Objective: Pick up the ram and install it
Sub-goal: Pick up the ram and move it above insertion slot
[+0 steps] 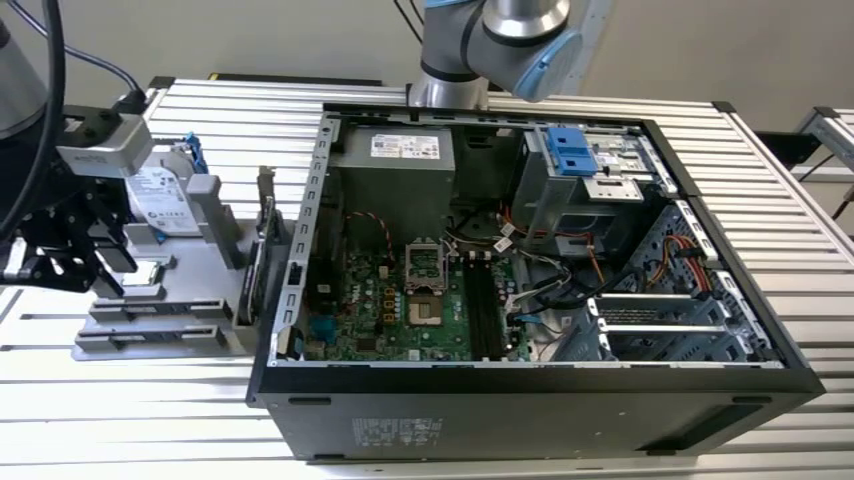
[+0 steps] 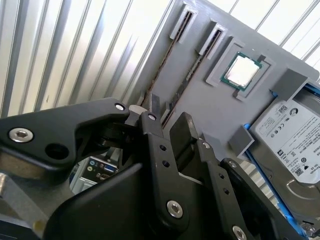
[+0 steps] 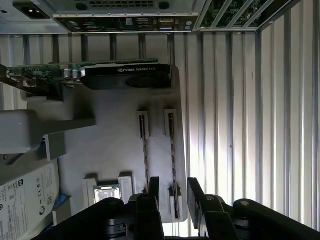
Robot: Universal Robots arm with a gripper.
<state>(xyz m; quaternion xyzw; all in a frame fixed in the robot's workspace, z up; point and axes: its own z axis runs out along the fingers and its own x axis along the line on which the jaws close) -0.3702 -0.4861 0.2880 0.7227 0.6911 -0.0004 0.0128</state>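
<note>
Hovering well above the ram (image 3: 172, 160), the gripper (image 3: 174, 186) in the first wrist view has its two black fingers (image 3: 154, 186) spread, not yet around the thin stick. The stick stands on edge in a slot of the grey tray (image 3: 115, 130). The fingers do not touch it. A second stick (image 3: 144, 150) stands in the neighbouring slot, just beside the ram and outside the gap. Further along the tray an expansion card (image 3: 125, 75) stands on edge. A processor chip (image 3: 106, 193) sits in a square recess near the fingers, and a hard drive (image 3: 25, 200) lies at the tray's edge. The rear of the computer case (image 3: 125, 20) lies beyond the card.

In the second wrist view the spread fingers are above one end of the ram. The chip and the blue-railed drive lie further off on the tray.

In the exterior view the gripper hangs over the tray at the exterior view's left, on a slatted metal table (image 1: 534, 100). It is well apart from the motherboard (image 1: 400, 300) in the open case. The ram seems to stand beneath the gripper, though the slots are hard to make out from here.
</note>
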